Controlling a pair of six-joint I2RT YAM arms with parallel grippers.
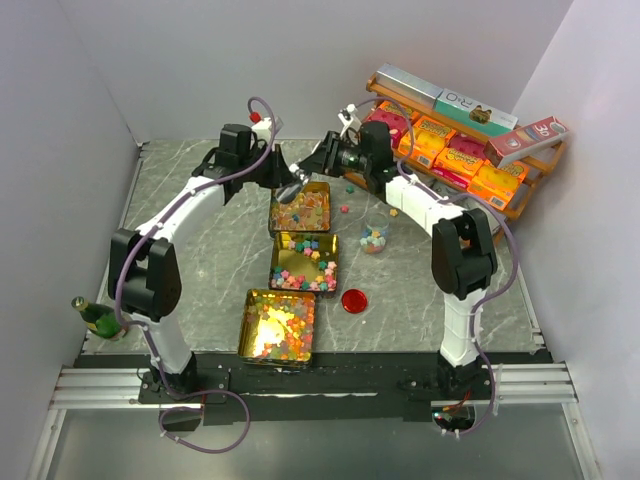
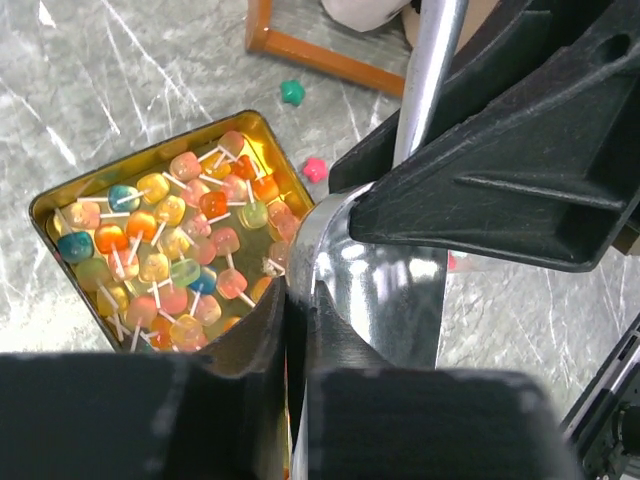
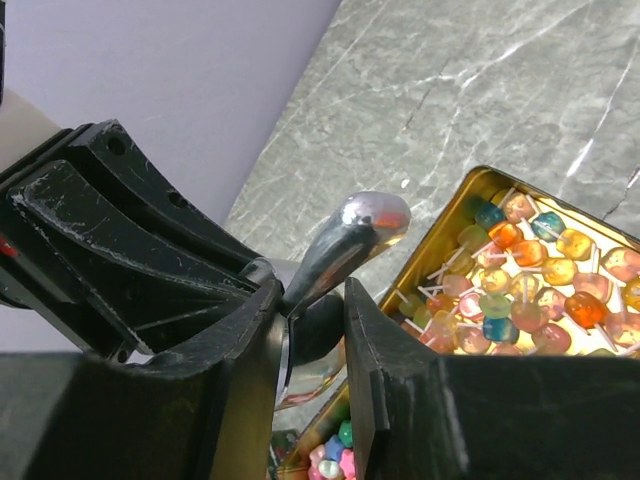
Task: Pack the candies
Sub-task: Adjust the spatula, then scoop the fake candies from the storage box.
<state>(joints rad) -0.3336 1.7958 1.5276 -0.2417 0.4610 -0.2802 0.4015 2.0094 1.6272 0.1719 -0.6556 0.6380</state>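
Over the far gold tin (image 1: 322,187) both grippers meet at a shiny metal scoop (image 2: 370,290). My left gripper (image 2: 290,290) is shut on the scoop's thin wall, and its handle (image 2: 430,60) rises past the right arm. My right gripper (image 3: 310,290) stands open around the scoop's handle end (image 3: 345,240); the handle lies against one finger, with a gap to the other. In the far tin lie candies (image 2: 170,250) on short white sticks, also seen as candies (image 3: 520,290). The middle tin (image 1: 334,262) holds star candies (image 3: 335,460).
A third gold tin (image 1: 246,325) of candies sits near the arm bases. A small glass jar (image 1: 375,240) and a red lid (image 1: 353,300) stand right of the tins. Loose candies (image 2: 292,92) lie near the wooden rack (image 1: 520,205) of boxes. A green bottle (image 1: 95,315) stands at the left.
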